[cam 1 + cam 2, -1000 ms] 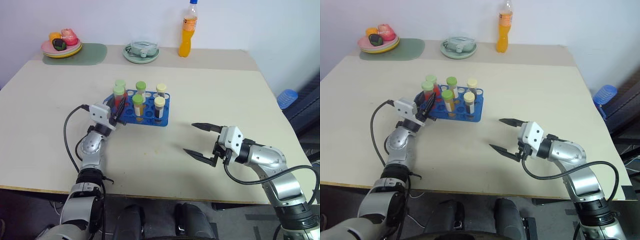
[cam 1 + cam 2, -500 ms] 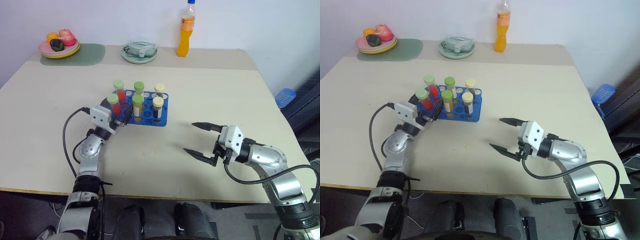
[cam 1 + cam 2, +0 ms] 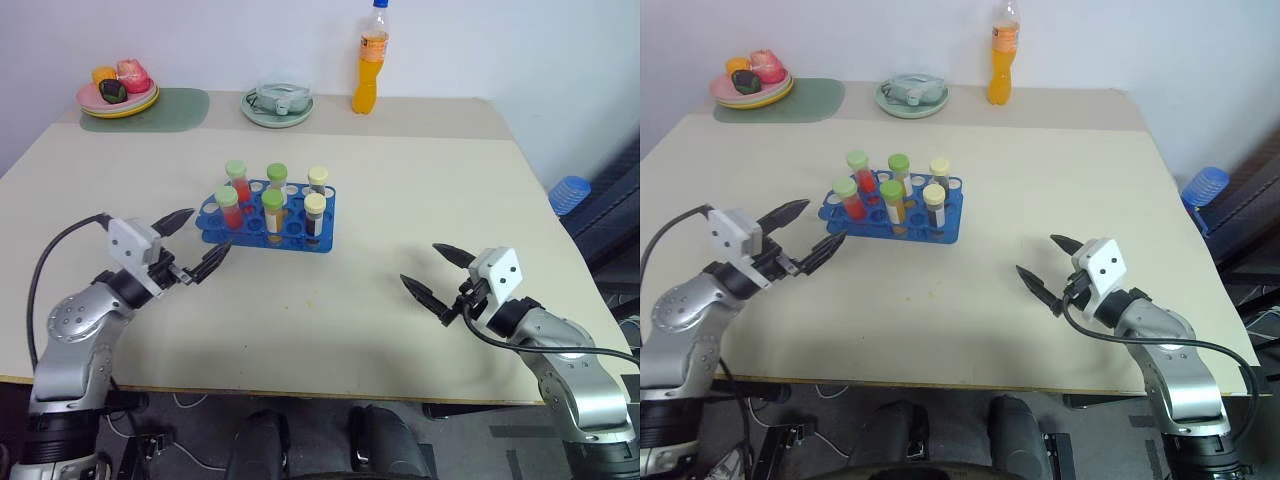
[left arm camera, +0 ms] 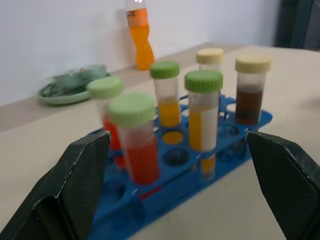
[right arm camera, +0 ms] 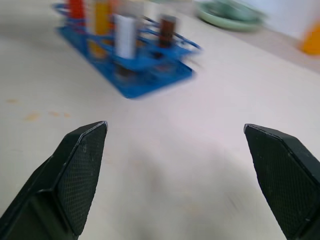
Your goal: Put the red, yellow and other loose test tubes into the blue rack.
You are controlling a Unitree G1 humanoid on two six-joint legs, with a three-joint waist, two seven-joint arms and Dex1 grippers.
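Observation:
The blue rack [image 3: 295,238] stands mid-table with several capped test tubes upright in it. A red tube [image 3: 228,208] with a green cap is in its front left corner, with a second red tube [image 3: 237,181] behind it. Two yellow-orange tubes [image 3: 273,211] stand in the middle and two cream-capped ones [image 3: 314,213] on the right. Every tube I see is in the rack. My left gripper [image 3: 211,228] is open and empty, just off the rack's left end. In the left wrist view the rack [image 4: 175,182] lies close ahead. My right gripper [image 3: 419,263] is open and empty, well right of the rack.
An orange drink bottle [image 3: 369,60] and a green dish [image 3: 280,104] stand at the table's far edge. A plate of toy food [image 3: 118,92] sits on a green mat at the far left. A blue object [image 3: 571,195] is off the table's right side.
My left gripper has let go of the red tube, which now stands in the rack, and has pulled back toward the near left. My right gripper has shifted right and turned.

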